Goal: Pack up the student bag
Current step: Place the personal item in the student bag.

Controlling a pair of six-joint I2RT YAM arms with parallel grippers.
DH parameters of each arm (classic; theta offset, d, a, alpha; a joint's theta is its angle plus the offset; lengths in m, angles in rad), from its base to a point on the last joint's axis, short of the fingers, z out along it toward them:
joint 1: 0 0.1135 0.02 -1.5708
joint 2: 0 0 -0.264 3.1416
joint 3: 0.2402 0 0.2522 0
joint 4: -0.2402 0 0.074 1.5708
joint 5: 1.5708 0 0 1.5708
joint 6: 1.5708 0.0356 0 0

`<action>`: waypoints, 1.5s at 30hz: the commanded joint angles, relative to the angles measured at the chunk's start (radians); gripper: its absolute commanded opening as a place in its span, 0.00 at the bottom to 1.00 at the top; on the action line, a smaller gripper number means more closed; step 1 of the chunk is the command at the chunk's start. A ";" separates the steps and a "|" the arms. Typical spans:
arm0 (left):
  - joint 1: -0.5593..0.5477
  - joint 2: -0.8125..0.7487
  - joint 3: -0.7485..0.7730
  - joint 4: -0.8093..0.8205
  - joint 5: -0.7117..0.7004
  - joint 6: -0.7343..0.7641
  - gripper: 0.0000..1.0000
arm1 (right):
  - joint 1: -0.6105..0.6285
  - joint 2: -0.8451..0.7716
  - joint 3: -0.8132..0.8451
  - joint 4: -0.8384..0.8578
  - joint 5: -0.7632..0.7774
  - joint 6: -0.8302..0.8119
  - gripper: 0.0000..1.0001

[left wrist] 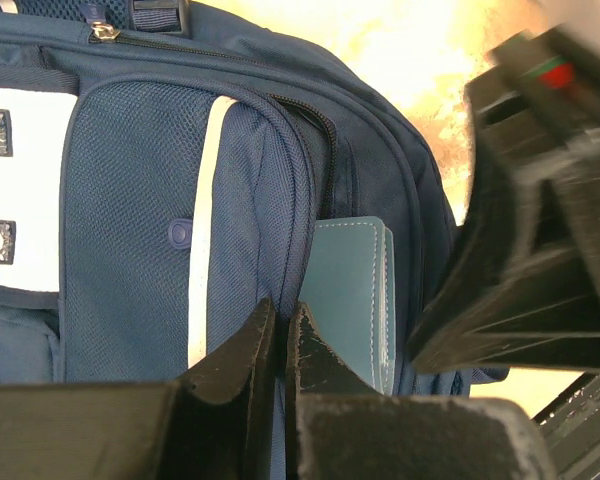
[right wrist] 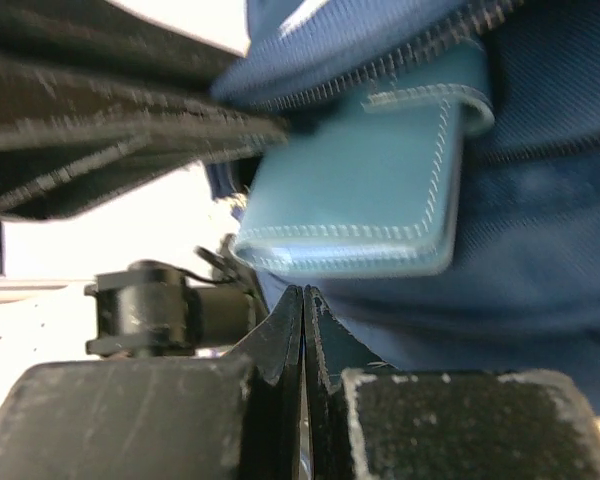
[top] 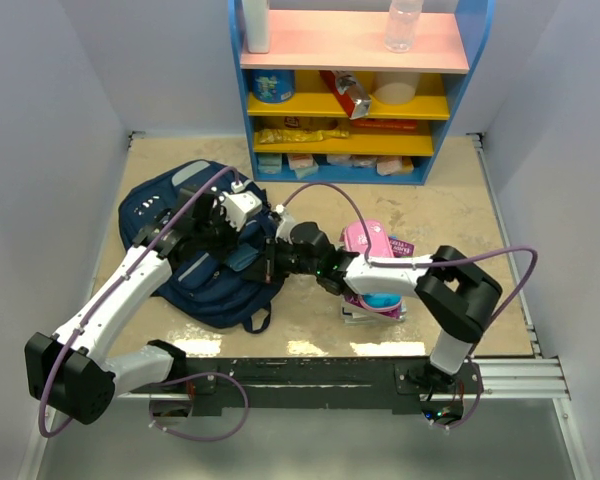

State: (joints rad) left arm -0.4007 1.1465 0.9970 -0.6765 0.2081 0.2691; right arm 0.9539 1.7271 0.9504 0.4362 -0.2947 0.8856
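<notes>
The student bag [top: 185, 262], navy with light stripes, lies flat at the left of the table. My left gripper [left wrist: 280, 325] is shut on the fabric edge of its front pocket [left wrist: 250, 200], holding that edge up. A teal stitched wallet-like case [left wrist: 352, 300] sits half inside the zipped opening, and the right wrist view shows the same case [right wrist: 365, 190] poking out. My right gripper [right wrist: 304, 300] is shut just below the case with nothing between its fingers. From above, the left gripper [top: 238, 238] and the right gripper [top: 270, 258] meet at the bag's right side.
A pink pencil case [top: 368, 242] lies on a small stack of items [top: 375, 300] to the right of the bag, under the right arm. A blue and yellow shelf [top: 352, 100] with boxes and bottles stands at the back. White walls close both sides.
</notes>
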 commanded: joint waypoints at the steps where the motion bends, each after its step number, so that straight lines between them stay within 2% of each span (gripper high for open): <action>1: -0.010 -0.014 0.043 0.071 0.057 -0.021 0.00 | -0.021 0.046 0.063 0.203 -0.099 0.088 0.00; 6: -0.012 -0.019 0.043 0.068 0.062 -0.022 0.00 | -0.038 0.083 0.109 0.213 -0.098 0.115 0.00; 17: -0.018 -0.028 0.052 0.063 0.105 -0.031 0.00 | -0.046 0.176 0.185 0.093 0.130 0.119 0.00; 24: -0.018 -0.036 0.071 0.040 0.186 -0.025 0.00 | -0.044 0.233 0.240 0.092 0.144 0.102 0.00; 27: -0.018 -0.034 0.081 0.028 0.208 -0.025 0.00 | -0.044 0.154 0.179 0.044 0.195 0.041 0.30; 28: -0.018 -0.034 0.083 0.022 0.209 -0.025 0.00 | -0.044 0.109 0.145 0.035 0.221 0.018 0.36; 29: -0.018 -0.034 0.081 0.023 0.212 -0.025 0.00 | -0.044 0.036 0.107 0.045 0.245 -0.011 0.47; 31: -0.018 -0.034 0.068 0.028 0.217 -0.028 0.00 | -0.044 -0.027 0.012 0.061 0.285 -0.028 0.52; 33: -0.020 -0.030 0.060 0.034 0.228 -0.033 0.00 | -0.043 -0.096 -0.039 0.047 0.292 -0.043 0.51; 36: -0.020 -0.027 0.052 0.040 0.226 -0.037 0.00 | -0.041 -0.127 -0.078 0.070 0.292 -0.039 0.42; 37: -0.018 -0.025 0.055 0.040 0.225 -0.036 0.00 | -0.041 -0.124 -0.073 0.064 0.292 -0.042 0.27; 40: -0.018 -0.030 0.061 0.035 0.215 -0.034 0.00 | -0.040 -0.120 -0.065 0.041 0.290 -0.054 0.00; 45: -0.018 -0.036 0.051 0.038 0.217 -0.034 0.00 | -0.030 -0.094 -0.044 0.029 0.270 -0.077 0.00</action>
State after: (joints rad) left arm -0.4129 1.1461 1.0077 -0.7048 0.3599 0.2451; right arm 0.9161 1.6211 0.8913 0.4637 -0.0383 0.8467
